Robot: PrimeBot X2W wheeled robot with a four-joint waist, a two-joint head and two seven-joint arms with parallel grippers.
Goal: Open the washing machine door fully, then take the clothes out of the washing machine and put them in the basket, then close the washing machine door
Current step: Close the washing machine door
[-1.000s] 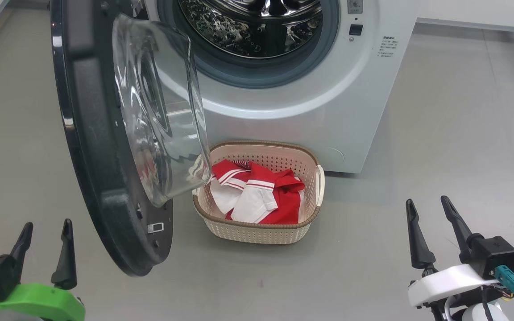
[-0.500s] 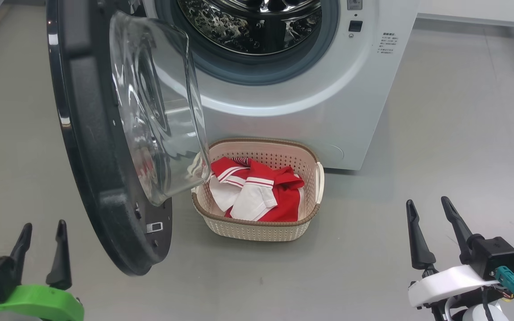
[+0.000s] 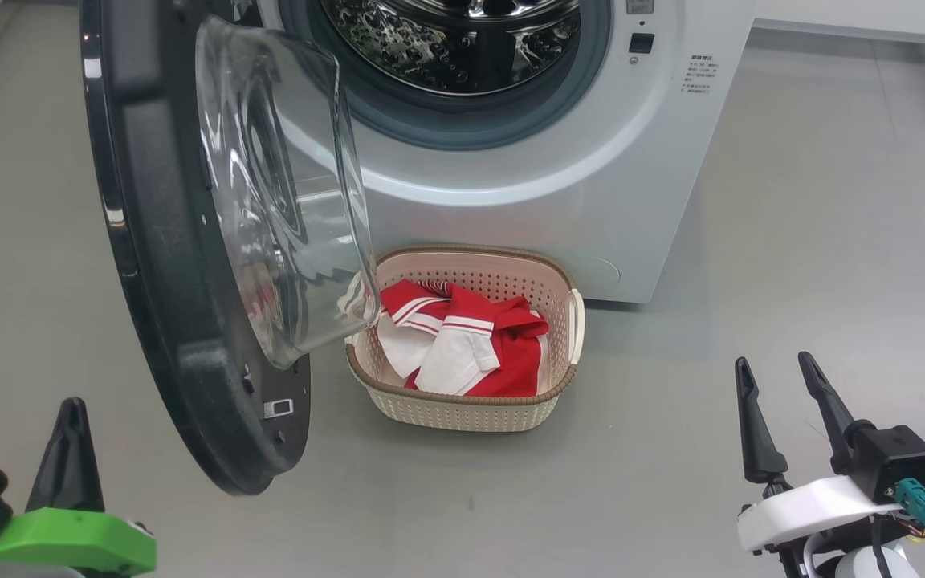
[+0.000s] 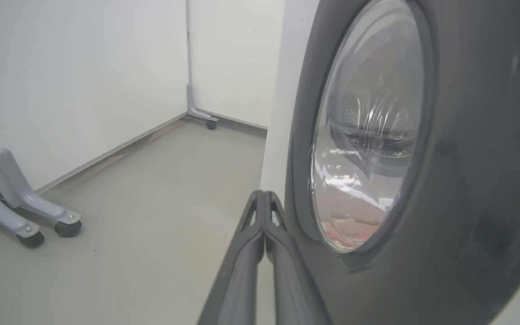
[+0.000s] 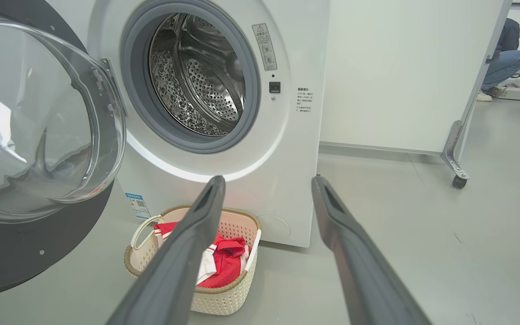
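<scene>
Since the clothes (image 3: 470, 345) already lie heaped in the basket (image 3: 470, 411), which sits on the floor (image 3: 792, 241) just in front of the machine (image 3: 511, 201), and the drum (image 5: 197, 85) looks bare as far as it shows, closing the door (image 3: 181, 337) seems to be the 1 step left. It stands swung wide to the robot's left, and in the head view its glass bowl (image 3: 286, 201) overlaps the basket's left end. The left pincer (image 4: 264, 198) is pinched shut on nothing, its tips just beside the door's dark outer face. The right pincer (image 3: 773, 363) is spread wide and empty, low and well apart from both door and basket. I see 3 likely troubles. The shut fingers could skid along the glossy rim if they push at a slant, and the door would then stop short of the latch. A push set too near the hinge side would have little leverage, so the door might swing slowly and not click home. The bowl could also clip the basket's near handle or drag a raised fold of cloth as it sweeps round, though I cannot tell how much clearance there is between them.
</scene>
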